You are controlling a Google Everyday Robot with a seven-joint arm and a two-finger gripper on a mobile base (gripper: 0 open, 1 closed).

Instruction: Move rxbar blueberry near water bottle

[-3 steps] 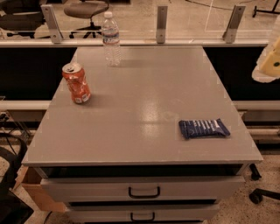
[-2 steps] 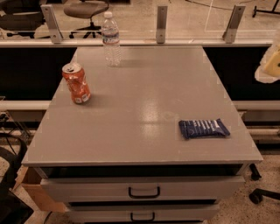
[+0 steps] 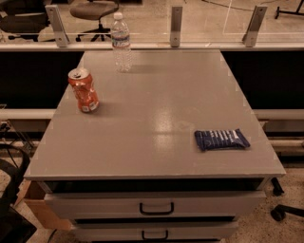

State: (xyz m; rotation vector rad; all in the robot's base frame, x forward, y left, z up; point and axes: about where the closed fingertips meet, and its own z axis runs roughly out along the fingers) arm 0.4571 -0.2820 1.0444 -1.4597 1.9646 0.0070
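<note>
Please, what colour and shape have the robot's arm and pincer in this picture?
That cannot be told: neither the arm nor the pincer is in the camera view. It shows the grey table with the rxbar blueberry, the water bottle and the orange soda can.

An office or lab workspace is shown here: a grey cabinet top (image 3: 156, 95) is set over handled drawers (image 3: 95, 205), and swivel office chairs (image 3: 95, 9) are parked on a speckled floor (image 3: 142, 19) behind a glass partition (image 3: 213, 19) held by metal posts (image 3: 176, 26). The gripper is not caught in view.
</note>
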